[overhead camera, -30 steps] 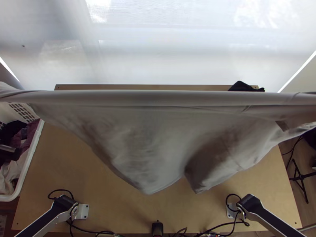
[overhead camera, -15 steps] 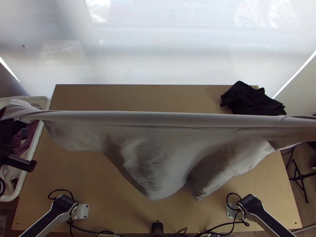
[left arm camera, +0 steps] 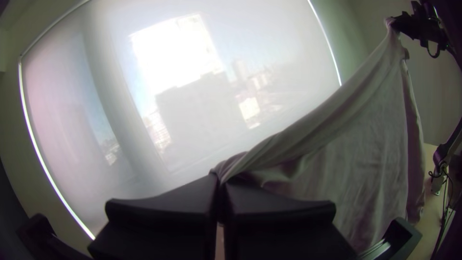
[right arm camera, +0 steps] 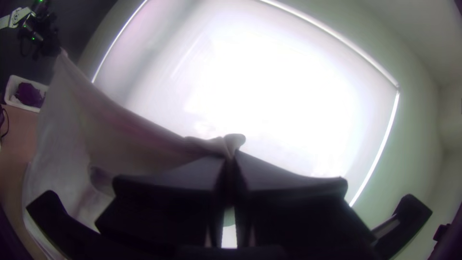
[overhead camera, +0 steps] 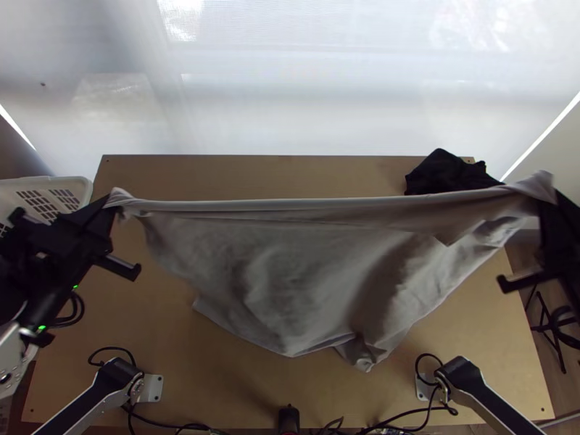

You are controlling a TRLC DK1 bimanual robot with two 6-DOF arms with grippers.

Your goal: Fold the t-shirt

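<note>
Pale grey and softly matte, your t-shirt [overhead camera: 290, 268] hangs over the middle of the table [overhead camera: 152, 326], its long axis running left to right between the two grippers. The upper edge is drawn nearly straight, rolled into a smooth tube; below it the body sags toward the near side in loose folds, ending in uneven points. You can't tell from here whether those lowest points touch the wood.

Your left gripper [overhead camera: 114, 201] has its jaws closed on the gathered left end, so from there the cloth runs off to the right. Your right gripper [overhead camera: 545, 194] pinches the right end, a small tuft poking past the tips, with the cloth running left. Neither arm has the advantage — each is already at its own end, and the free hem lies nearer you than both. The next move probably calls for lowering both together, keeping that top line taut so the hem settles flat; uneven lowering could bunch it or skew the folds.

Beyond the right end, toward the far edge, sits a crumpled heap of black cloth [overhead camera: 446, 174]. Off to the left stands a white slotted plastic basket [overhead camera: 85, 190] — hard walls beside all that limp fabric. A smooth, translucent blind [overhead camera: 290, 87] glows behind the far edge.
</note>
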